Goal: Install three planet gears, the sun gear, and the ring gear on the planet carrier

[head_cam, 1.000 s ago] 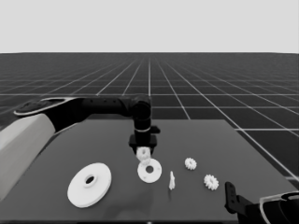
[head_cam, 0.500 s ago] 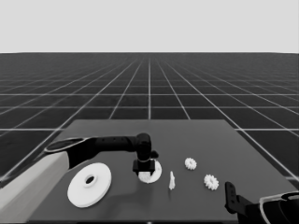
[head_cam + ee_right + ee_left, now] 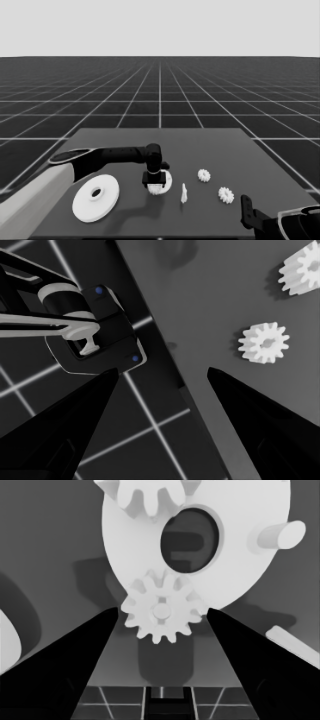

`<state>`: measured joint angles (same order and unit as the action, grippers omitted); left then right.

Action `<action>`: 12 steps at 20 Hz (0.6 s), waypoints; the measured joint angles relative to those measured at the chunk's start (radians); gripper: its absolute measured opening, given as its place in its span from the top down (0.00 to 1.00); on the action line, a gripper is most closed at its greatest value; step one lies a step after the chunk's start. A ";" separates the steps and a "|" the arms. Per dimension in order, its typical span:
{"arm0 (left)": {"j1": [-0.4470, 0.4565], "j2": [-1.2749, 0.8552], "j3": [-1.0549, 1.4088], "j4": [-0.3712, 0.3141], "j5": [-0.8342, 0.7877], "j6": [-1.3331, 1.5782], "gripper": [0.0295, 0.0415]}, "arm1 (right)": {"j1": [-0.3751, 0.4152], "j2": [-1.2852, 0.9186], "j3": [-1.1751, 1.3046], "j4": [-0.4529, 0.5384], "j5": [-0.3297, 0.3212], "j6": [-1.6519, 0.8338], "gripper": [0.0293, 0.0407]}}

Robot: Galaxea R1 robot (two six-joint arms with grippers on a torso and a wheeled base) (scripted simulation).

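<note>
Dim, even light; soft blurred shadows

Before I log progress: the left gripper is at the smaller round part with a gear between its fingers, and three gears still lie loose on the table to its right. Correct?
Nearly. The left gripper is at the smaller round part with a gear between its fingers, but the head view shows only two loose gears: one and another.

My left arm (image 3: pixel 60 172) is pale grey along its thick rear section and turns black toward the wrist, ending in a blocky black housing. My left gripper (image 3: pixel 161 617) has two long black fingers (image 3: pixel 65 665) that taper to points like wedges. My right arm (image 3: pixel 292 225) shows a black link with a pale grey shell, and my right gripper (image 3: pixel 162 375) has the same pointed black fingers.
</note>
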<state>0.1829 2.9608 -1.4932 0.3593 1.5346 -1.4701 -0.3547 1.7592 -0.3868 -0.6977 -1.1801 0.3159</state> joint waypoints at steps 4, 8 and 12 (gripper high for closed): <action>-0.117 -0.028 0.122 -0.146 0.049 -0.084 0.25 | 0.000 0.000 0.000 0.000 0.000 0.000 0.19; -0.379 -0.026 0.145 -0.377 0.038 -0.109 0.25 | 0.000 0.000 0.000 0.000 0.000 0.000 0.19; -0.406 -0.024 0.134 -0.404 0.036 -0.100 0.25 | 0.000 0.000 0.000 0.000 0.000 0.000 0.19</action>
<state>-0.2234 2.9369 -1.3590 -0.0450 1.5704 -1.5700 -0.3547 1.7592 -0.3868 -0.6977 -1.1801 0.3159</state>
